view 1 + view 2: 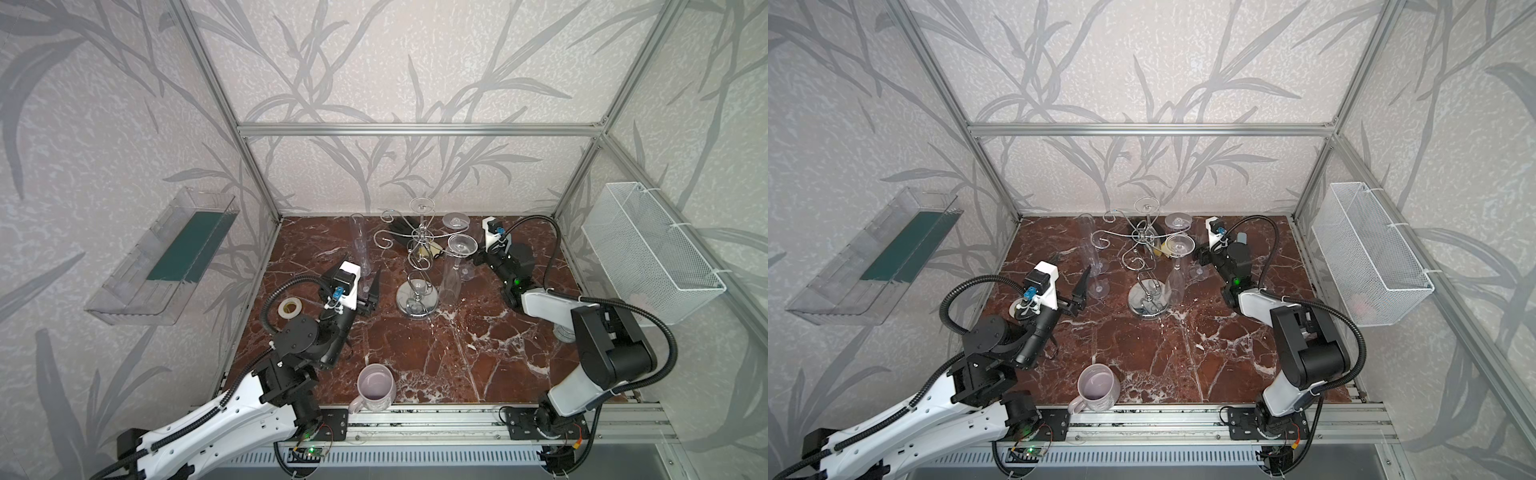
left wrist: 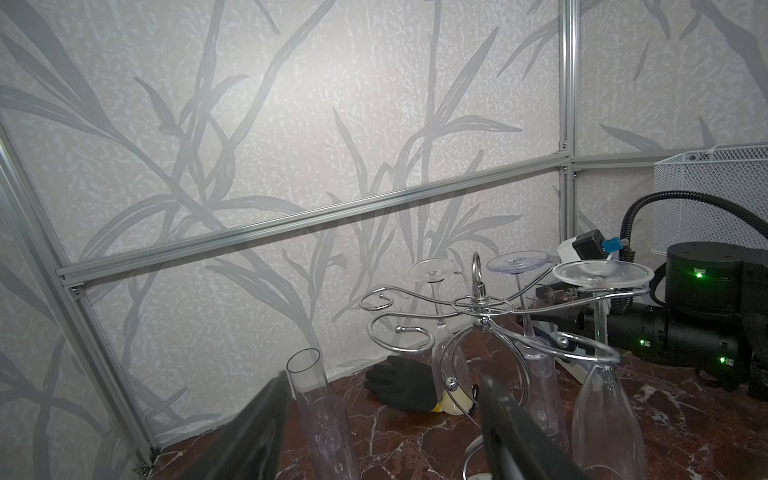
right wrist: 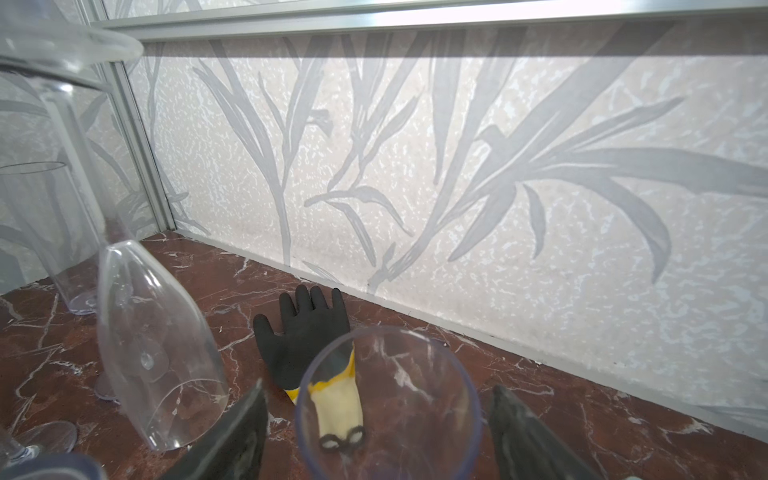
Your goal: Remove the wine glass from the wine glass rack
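Observation:
The chrome wine glass rack (image 1: 417,305) (image 1: 1148,306) (image 2: 478,308) stands mid-table. Clear glasses hang upside down from its arms, the nearest one (image 1: 451,282) (image 2: 602,275) (image 3: 158,353) on the right side. A clear wine glass (image 3: 386,419) stands rim-up off the rack, its foot (image 1: 467,273) (image 1: 1200,272) on the marble. My right gripper (image 1: 473,265) (image 3: 379,388) is open around its bowl, with a gap on each side. Left of the rack, my left gripper (image 1: 362,266) (image 2: 382,386) is open and holds nothing. An upright flute (image 1: 360,245) (image 2: 318,399) stands by one of its fingers.
A black and yellow glove (image 2: 401,384) (image 3: 309,332) lies behind the rack by the back wall. A lilac mug (image 1: 376,392) sits at the front edge and a tape roll (image 1: 290,308) at the left. A white wire basket (image 1: 652,249) hangs on the right wall, a clear bin (image 1: 166,257) on the left.

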Robot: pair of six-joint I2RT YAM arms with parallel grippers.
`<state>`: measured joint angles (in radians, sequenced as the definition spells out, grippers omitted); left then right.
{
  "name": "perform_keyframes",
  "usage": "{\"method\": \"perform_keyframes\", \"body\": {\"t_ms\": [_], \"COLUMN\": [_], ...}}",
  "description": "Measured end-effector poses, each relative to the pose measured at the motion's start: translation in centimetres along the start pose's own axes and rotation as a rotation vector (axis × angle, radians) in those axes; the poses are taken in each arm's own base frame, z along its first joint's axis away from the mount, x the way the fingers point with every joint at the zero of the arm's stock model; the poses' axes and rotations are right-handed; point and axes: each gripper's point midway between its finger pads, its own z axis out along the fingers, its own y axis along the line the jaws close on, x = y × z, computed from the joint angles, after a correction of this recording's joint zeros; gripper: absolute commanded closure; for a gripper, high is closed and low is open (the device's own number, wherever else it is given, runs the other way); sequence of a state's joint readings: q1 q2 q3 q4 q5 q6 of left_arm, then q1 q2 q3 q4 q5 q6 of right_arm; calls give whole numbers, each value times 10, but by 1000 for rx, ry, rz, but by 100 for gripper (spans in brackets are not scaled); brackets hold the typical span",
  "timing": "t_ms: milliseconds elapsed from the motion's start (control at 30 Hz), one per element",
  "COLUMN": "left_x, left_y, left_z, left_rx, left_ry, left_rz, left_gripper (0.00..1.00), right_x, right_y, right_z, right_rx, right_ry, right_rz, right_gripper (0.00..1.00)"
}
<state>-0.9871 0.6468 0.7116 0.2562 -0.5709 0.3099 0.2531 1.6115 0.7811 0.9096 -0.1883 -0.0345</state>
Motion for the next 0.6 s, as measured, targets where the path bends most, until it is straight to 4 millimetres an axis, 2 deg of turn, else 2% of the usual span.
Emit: {"method": "perform_keyframes", "body": {"t_ms": [267, 600], "left_x": [-7, -11], "left_y": [3, 2], "left_z": [-5, -7], "left_rx": [11, 29], "left_ry": [-24, -34], "left_rz": [-28, -35], "left_gripper": [26, 27], "right_x": [-21, -63], "right_y": [3, -17], "right_z": [-29, -75], "right_rx": [-3, 62], "right_ry": [-6, -16], "right_rz": [-26, 5], "right_gripper": [16, 15]}}
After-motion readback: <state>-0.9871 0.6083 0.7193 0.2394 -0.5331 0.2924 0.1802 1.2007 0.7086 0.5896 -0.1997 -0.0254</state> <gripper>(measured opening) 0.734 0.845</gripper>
